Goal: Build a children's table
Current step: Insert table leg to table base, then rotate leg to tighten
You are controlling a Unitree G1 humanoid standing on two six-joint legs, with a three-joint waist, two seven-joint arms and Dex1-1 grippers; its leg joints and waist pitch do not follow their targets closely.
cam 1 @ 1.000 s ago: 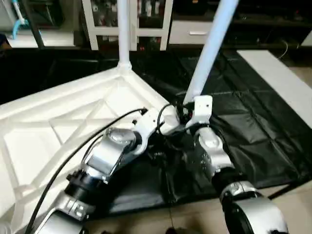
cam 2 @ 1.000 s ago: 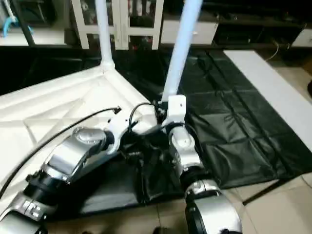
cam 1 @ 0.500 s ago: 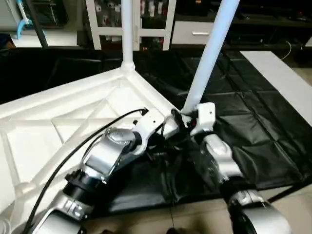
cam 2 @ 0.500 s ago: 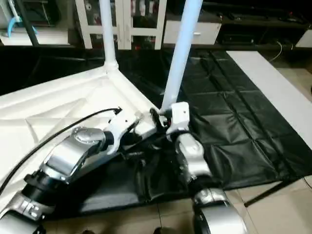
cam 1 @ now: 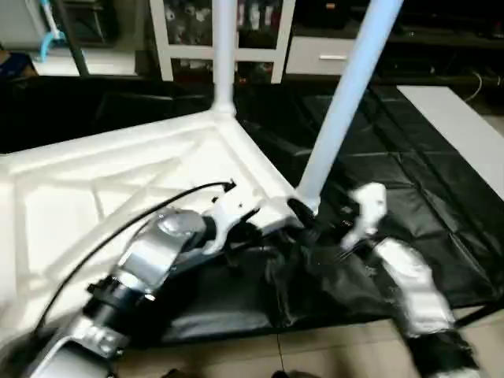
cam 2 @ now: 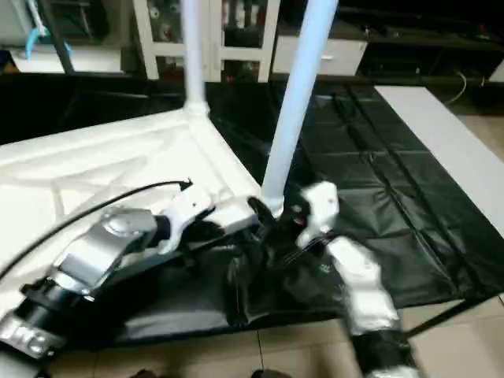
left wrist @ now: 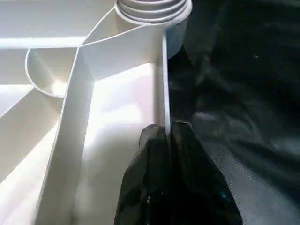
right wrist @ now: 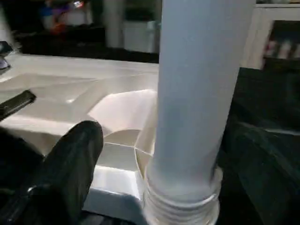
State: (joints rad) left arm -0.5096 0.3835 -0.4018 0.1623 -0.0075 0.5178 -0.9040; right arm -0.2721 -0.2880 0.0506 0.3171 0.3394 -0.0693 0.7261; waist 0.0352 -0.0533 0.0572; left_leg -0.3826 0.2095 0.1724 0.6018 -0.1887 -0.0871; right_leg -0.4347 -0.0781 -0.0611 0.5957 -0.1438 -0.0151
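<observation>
Since a second ago, the right gripper point(cam 1: 335, 228) has let go of the near leg point(cam 1: 346, 90) and pulled back from it toward the robot's right; its fingers point(right wrist: 70, 159) now stand spread, apart from the tube. Across the same second the left gripper point(left wrist: 166, 136) has kept its place on the table top's edge.

Upside down on a black mat point(cam 1: 409, 197), the white table top point(cam 1: 94, 197) shows its ribbed underside, filling the left half of the head views. Two legs rise from it: the near leg, slightly tilted, stands in the corner socket point(left wrist: 152, 11) closest to the grippers, its threaded end point(right wrist: 180, 206) visible at the socket mouth; the far leg point(cam 1: 224, 47) stands upright in the corner beyond.

Reaching in from the left, the silver left forearm point(cam 1: 161, 252) carries a black cable point(cam 1: 118, 236) along it. Its gripper's fingers are pressed together on the thin side wall point(left wrist: 164, 79) of the table top, just beside the near socket, one finger on each face of the wall.

White cabinets point(cam 1: 236, 39) stand behind the mat.
</observation>
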